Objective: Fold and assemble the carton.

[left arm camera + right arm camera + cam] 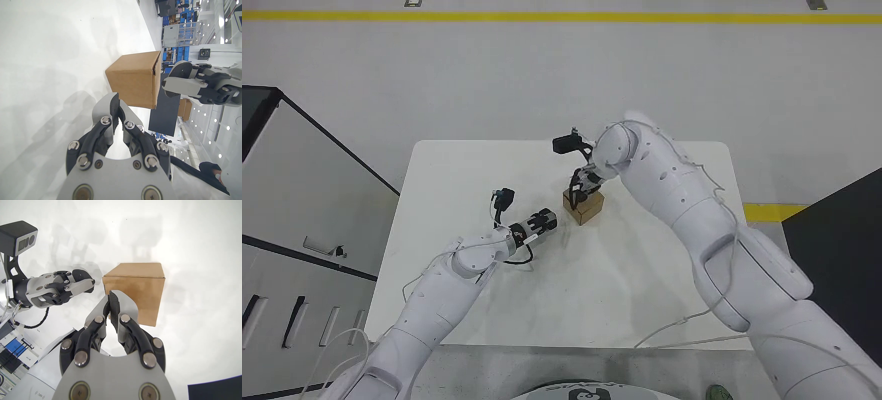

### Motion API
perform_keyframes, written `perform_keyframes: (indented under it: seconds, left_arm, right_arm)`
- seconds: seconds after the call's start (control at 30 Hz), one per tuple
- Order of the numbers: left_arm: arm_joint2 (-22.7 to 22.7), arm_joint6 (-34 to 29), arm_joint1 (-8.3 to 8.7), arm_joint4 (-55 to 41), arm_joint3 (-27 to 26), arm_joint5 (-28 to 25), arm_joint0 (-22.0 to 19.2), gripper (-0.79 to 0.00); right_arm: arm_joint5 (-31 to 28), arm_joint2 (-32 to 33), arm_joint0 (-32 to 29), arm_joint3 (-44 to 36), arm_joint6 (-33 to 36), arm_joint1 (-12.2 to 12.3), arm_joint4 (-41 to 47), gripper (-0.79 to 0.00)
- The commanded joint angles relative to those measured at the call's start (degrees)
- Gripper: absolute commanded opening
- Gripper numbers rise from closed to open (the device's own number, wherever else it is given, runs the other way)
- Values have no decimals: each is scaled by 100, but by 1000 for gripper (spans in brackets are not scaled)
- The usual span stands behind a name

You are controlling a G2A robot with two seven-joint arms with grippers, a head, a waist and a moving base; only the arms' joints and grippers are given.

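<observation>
A small brown carton (584,205) stands closed as a box near the middle of the white table (462,190). My left gripper (547,221) sits low on the table just beside the carton (135,85), shut and holding nothing, its tips (116,102) a short way off the carton's side. My right gripper (580,185) hovers over the carton's far edge, shut, its pads (114,306) pressed together just above the carton (135,289). The left gripper (88,285) also appears in the right wrist view, close to the carton's corner.
The table's front half (622,300) is bare white surface. A dark panel (272,120) stands off the table's right side, and a yellow floor line (562,17) runs behind.
</observation>
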Motion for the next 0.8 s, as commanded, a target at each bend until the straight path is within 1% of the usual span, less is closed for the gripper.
perform_keyframes:
  seconds: [0.0, 0.47, 0.77]
  left_arm:
    - [0, 0, 0, 0, 0, 0, 0, -785]
    - [0, 0, 0, 0, 0, 0, 0, -785]
    - [0, 0, 0, 0, 0, 0, 0, -785]
  right_arm:
    - [17, -19, -19, 14, -10, -9, -17, -785]
    - [-54, -128, 2, 305, -50, -135, 33, -785]
    - [-112, -114, 46, 343, -69, -158, 51, -785]
